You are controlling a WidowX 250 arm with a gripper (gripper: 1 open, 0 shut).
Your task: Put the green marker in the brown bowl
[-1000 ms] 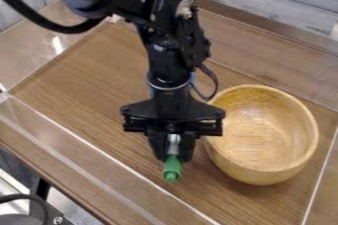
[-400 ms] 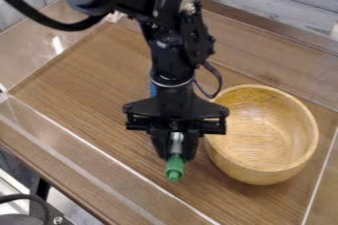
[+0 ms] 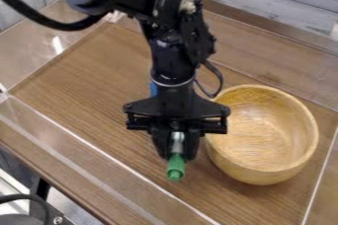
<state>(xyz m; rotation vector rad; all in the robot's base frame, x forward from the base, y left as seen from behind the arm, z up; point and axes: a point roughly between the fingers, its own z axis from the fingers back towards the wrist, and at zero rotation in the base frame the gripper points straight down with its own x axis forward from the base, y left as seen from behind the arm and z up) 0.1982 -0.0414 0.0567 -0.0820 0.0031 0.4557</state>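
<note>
The green marker points down toward the wooden tabletop, its green end just below my gripper. The gripper is shut on the marker's upper part, which shows pale between the black fingers. The brown bowl sits immediately right of the gripper, its thick rim almost touching the gripper's side. Nothing lies inside the bowl. The black arm rises from the gripper toward the upper left.
A wooden tabletop is enclosed by a low clear wall along the front and left. Pale boards run along the back right edge.
The arm has risen very slightly with the marker in its grip; the bowl has not moved.
</note>
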